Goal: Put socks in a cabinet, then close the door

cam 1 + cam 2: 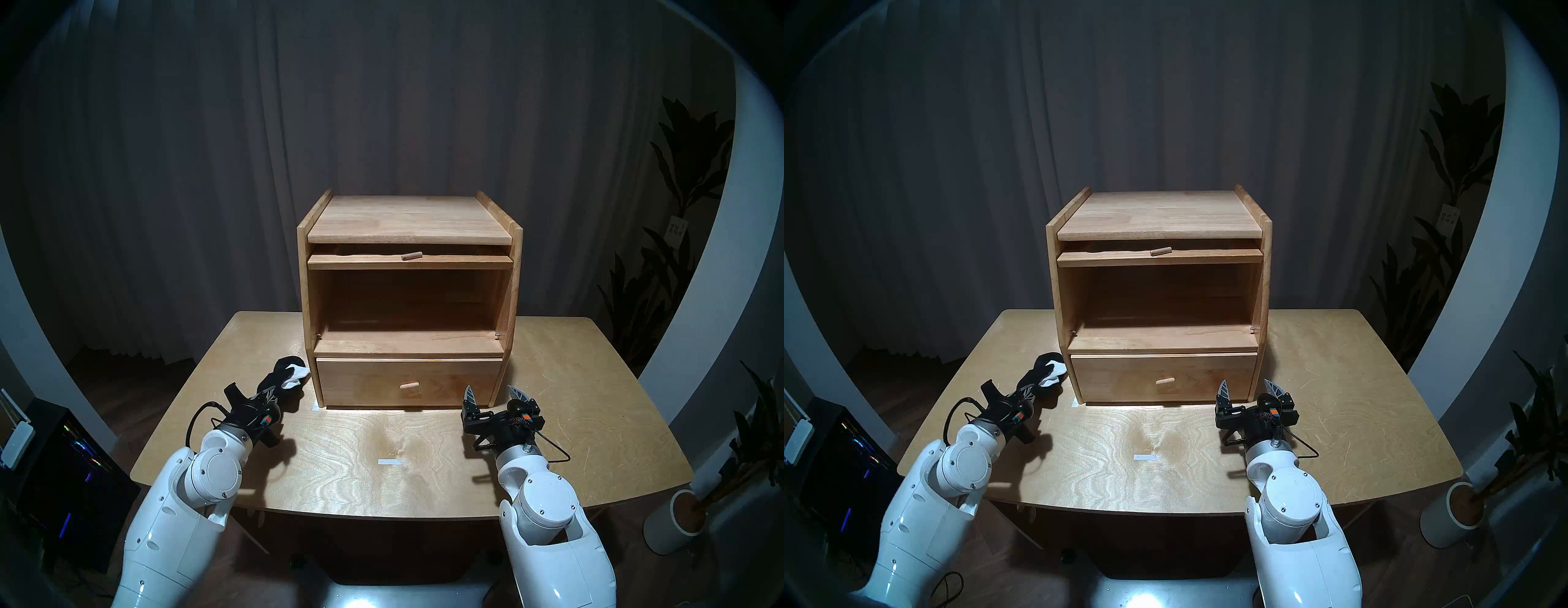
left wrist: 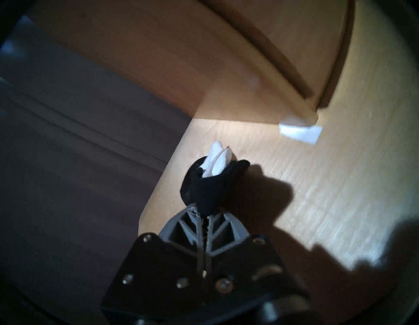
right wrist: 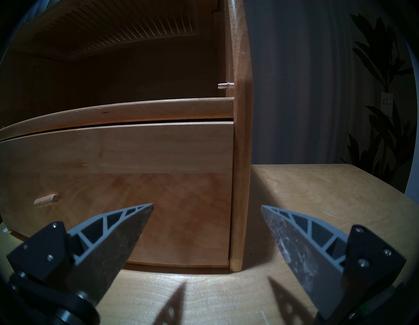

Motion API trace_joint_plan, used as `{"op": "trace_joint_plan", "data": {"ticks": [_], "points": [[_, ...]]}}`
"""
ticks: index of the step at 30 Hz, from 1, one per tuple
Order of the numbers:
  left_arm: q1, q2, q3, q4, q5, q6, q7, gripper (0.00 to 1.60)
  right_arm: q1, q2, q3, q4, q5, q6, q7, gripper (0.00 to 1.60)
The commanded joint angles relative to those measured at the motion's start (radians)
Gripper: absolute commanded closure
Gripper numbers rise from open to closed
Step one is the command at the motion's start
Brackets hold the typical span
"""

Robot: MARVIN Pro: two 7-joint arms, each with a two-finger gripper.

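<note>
The black socks (image 1: pixel 285 376) with a white patch hang from my left gripper (image 1: pixel 271 392), which is shut on them just above the table, left of the cabinet's lower left corner. The left wrist view shows the bundle (image 2: pixel 210 183) sticking out past the shut fingertips (image 2: pixel 197 217). The light-brown wooden cabinet (image 1: pixel 515 271) stands at the table's back, its middle compartment open and empty. The door (image 1: pixel 409 262) lies flat, pushed in under the top, its peg knob (image 1: pixel 410 256) pointing out. My right gripper (image 1: pixel 494 392) is open and empty before the cabinet's lower right corner (image 3: pixel 235 249).
The drawer (image 1: pixel 407 373) below the compartment is closed, with a peg knob (image 1: pixel 409 385). White tape marks lie on the table (image 1: pixel 572 382): mid-front (image 1: pixel 389 462) and at the cabinet's left corner (image 2: pixel 300 132). A potted plant (image 1: pixel 679 522) stands right, a computer case (image 1: pixel 63 467) left.
</note>
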Motion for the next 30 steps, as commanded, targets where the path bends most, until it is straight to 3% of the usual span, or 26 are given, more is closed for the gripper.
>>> {"op": "trace_joint_plan", "data": {"ticks": [1, 8, 14, 22, 24, 26, 30], "points": [[0.037, -0.109, -0.071, -0.109, -0.105, -0.05, 0.111, 1.6, 0.007, 0.0, 0.001, -0.017, 0.0, -0.005, 0.0, 0.0], [0.057, -0.176, -0.109, -0.193, -0.248, -0.131, 0.19, 1.6, 0.009, 0.0, 0.001, -0.013, 0.0, -0.005, 0.0, 0.0], [0.103, -0.223, -0.098, -0.261, -0.372, -0.181, 0.176, 1.6, 0.01, 0.0, 0.001, -0.009, 0.0, -0.005, 0.0, 0.0], [0.175, -0.273, -0.01, -0.369, -0.573, -0.278, 0.123, 1.6, 0.012, 0.0, 0.001, -0.004, 0.0, -0.005, 0.0, 0.0], [0.186, -0.276, -0.002, -0.385, -0.591, -0.285, 0.117, 1.6, 0.013, 0.0, 0.001, -0.004, 0.0, -0.005, 0.0, 0.0], [0.209, -0.296, 0.027, -0.423, -0.67, -0.304, 0.1, 1.6, 0.014, 0.0, 0.001, -0.003, 0.0, -0.006, 0.0, 0.0], [0.217, -0.313, 0.064, -0.456, -0.744, -0.319, 0.081, 1.6, 0.014, 0.0, 0.001, -0.002, 0.0, -0.006, 0.0, 0.0]]}}
